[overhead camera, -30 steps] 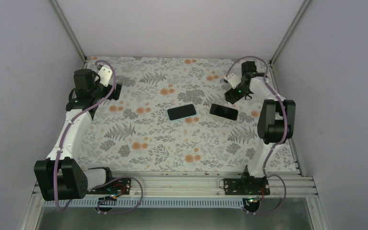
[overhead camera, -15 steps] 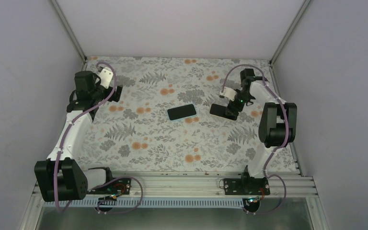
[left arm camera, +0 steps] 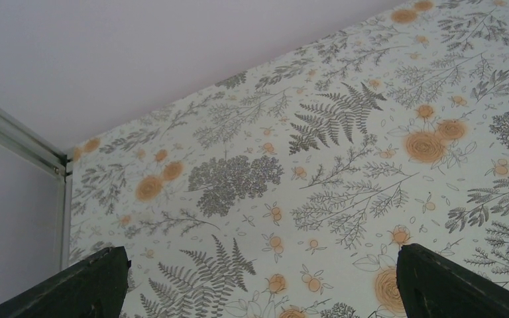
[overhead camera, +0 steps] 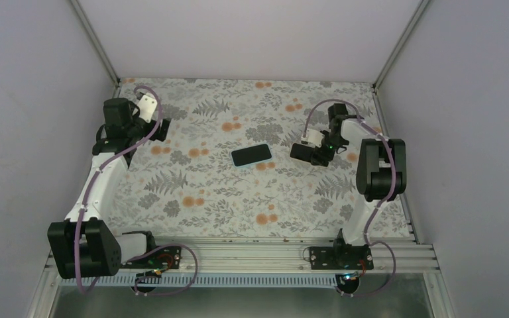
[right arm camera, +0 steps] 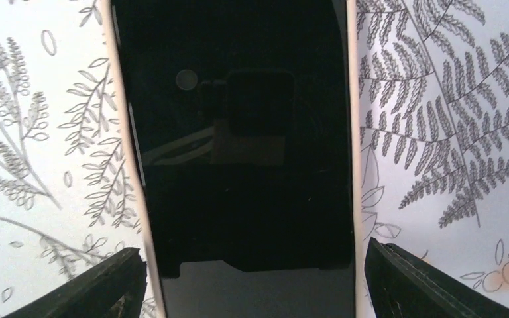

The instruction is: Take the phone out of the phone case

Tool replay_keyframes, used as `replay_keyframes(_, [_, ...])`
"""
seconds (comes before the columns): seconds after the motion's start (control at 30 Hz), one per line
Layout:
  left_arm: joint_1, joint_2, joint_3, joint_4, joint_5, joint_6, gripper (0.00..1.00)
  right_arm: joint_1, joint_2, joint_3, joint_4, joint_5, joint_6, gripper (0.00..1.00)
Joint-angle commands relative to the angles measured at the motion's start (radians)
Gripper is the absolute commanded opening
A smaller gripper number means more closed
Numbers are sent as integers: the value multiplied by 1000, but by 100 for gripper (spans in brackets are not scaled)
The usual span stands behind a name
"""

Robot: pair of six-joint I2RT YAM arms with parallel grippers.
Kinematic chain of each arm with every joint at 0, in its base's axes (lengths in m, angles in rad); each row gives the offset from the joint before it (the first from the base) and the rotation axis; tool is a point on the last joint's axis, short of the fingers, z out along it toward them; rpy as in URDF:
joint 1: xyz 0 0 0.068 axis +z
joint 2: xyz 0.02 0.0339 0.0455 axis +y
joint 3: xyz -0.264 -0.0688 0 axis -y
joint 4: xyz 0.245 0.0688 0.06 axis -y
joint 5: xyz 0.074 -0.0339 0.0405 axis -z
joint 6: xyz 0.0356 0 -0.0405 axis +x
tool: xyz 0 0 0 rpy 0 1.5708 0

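Nothing can be read in any of the three views: no text, label, brand, number or sign. The phone [right arm camera: 238,165] right of the counter's middle shows a dark glossy screen carrying only a dim reflection, with no logo or characters legible on it. The cover of the counter [overhead camera: 205,199] is printed from edge to edge with ferns and orange flowers and bears no lettering.
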Motion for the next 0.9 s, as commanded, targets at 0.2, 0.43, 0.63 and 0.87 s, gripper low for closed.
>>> replay_keyframes(0.2, [4,12,1,-9,42,11,100,11,79,13,48,58,-39,85])
replay_keyframes(0.43, [4,27,12,-26,89,23,100,12,116,42,32,72,-38,83])
replay_keyframes(0.63, [-49,136,146,-156,106,91,100,11,169,59,15,103,-38,82])
replay_keyframes(0.87, [-130,240,310,-281,120,132,100,11,222,92,-5,95,-33,87])
